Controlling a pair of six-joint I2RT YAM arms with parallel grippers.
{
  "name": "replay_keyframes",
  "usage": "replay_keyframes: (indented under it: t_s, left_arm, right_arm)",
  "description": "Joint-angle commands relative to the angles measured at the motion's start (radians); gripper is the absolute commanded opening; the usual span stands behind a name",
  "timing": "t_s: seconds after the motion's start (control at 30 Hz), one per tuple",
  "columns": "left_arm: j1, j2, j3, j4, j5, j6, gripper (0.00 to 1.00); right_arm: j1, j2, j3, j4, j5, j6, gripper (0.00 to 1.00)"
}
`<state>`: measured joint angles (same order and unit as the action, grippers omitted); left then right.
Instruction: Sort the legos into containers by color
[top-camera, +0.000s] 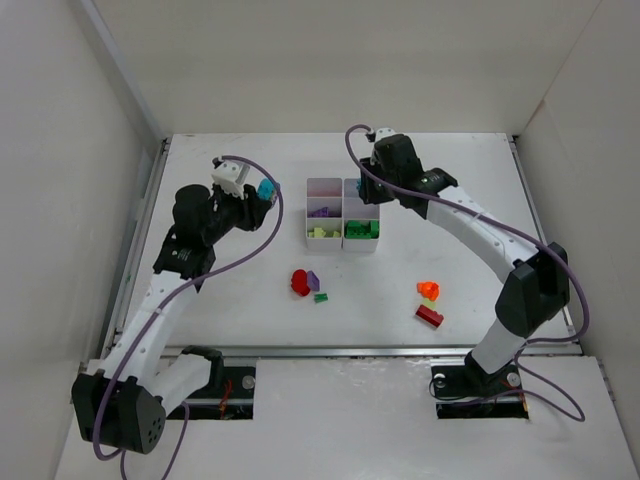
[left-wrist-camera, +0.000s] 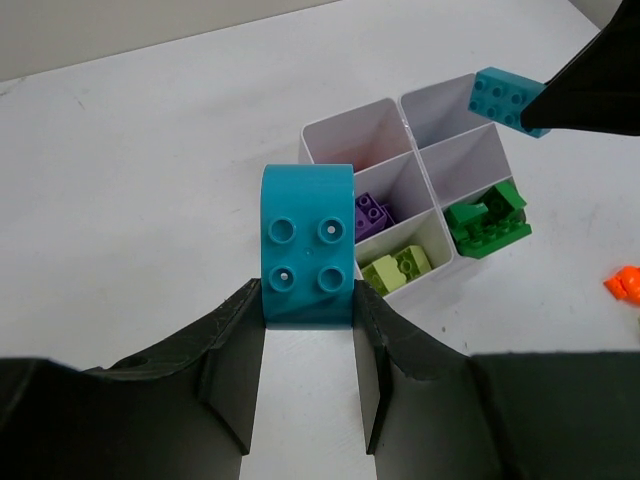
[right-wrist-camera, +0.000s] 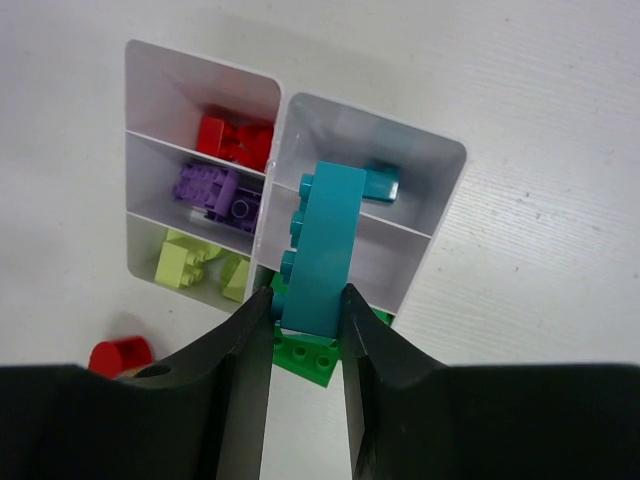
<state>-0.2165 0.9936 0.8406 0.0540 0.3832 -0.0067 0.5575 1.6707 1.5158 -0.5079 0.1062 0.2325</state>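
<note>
- The right gripper pinches a cyan brick edge-on above the right column of the tray, where a cyan piece lies in the end compartment.
- The left gripper clamps an arched cyan brick beside the tray, apart from it.
- Sorted: red bricks, purple bricks, yellow-green bricks and green bricks, each in their own compartment (one looks bare, likely orange's).
- Loose on the table: a red lump, purple bit, green bit, orange piece and red block. I judge it over halfway.
</note>
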Motion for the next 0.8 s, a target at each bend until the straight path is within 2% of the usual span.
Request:
replay_keyframes:
  t_s: [0.0, 0.77]
  left_arm:
    - [-0.004, -0.039, -0.009, 0.043, -0.017, 0.023, 0.0]
    - [-0.004, -0.049, -0.028, 0.052, -0.017, 0.014, 0.0]
  right_arm:
    - [-0.005, -0.025, 0.023, -0.018, 0.039, -0.024, 0.0]
    - [-0.005, -0.043, 0.014, -0.037, 0.076, -0.033, 0.0]
